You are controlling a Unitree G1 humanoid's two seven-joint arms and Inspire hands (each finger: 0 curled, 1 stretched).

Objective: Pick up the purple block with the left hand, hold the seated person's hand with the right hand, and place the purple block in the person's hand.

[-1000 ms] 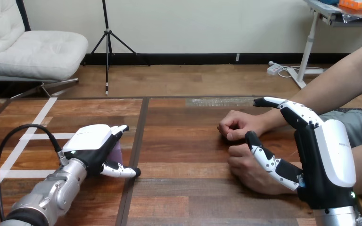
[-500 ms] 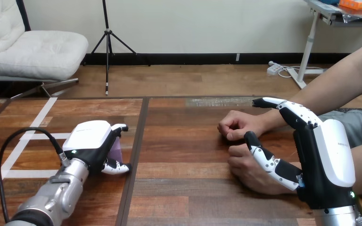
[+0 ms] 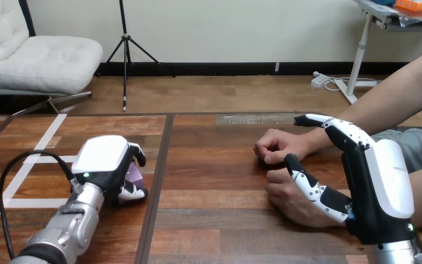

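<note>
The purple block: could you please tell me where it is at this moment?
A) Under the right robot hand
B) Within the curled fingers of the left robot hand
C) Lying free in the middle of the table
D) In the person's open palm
B: the purple block peeks out between the curled fingers and thumb of the left robot hand, on the left part of the table.

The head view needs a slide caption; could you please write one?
Left hand curled round the purple block; right hand open beside the person's nearer hand.
</note>
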